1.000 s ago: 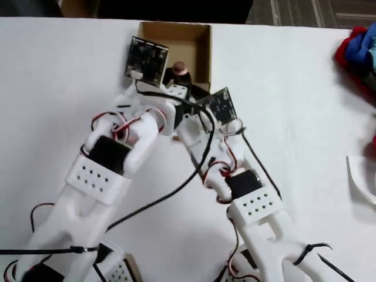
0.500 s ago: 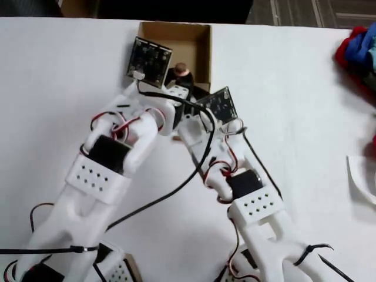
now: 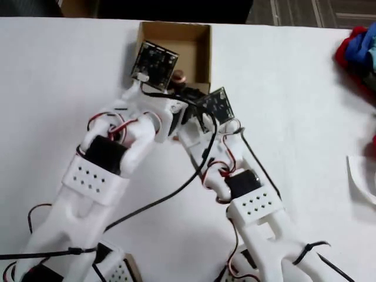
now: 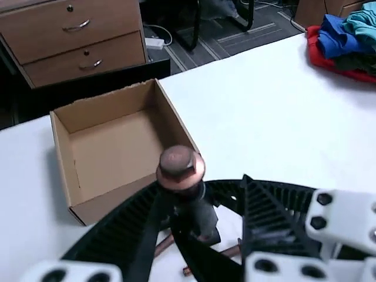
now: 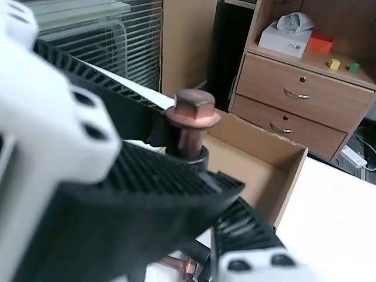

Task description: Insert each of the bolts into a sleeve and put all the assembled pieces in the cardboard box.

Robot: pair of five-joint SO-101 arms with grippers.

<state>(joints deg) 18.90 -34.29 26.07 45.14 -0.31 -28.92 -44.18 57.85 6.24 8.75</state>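
A copper bolt [image 4: 180, 164] stands upright in a dark sleeve [image 4: 198, 216]. My left gripper [image 4: 183, 207] is open around the sleeve. My right gripper [image 5: 197, 171] closes on that sleeve [image 5: 189, 156], with the bolt head [image 5: 192, 111] above its black fingers. In the high view the bolt head [image 3: 179, 76] sits at the near rim of the open cardboard box [image 3: 200, 44], where the left gripper [image 3: 178, 88] and right gripper [image 3: 191, 97] meet. The box [image 4: 111, 147] lies just beyond the held piece, and the part of its floor that shows is bare.
Loose copper bolts [image 4: 176, 255] lie on the white table under the grippers. Colourful cloth [image 3: 358, 47] lies at the table's far right edge, and a white curved object [image 3: 361, 179] at the right. Black cables cross between the two arms.
The left wrist has swung slightly to the right toward the box. The bolt head stays at the box's near rim. The right arm has barely moved.
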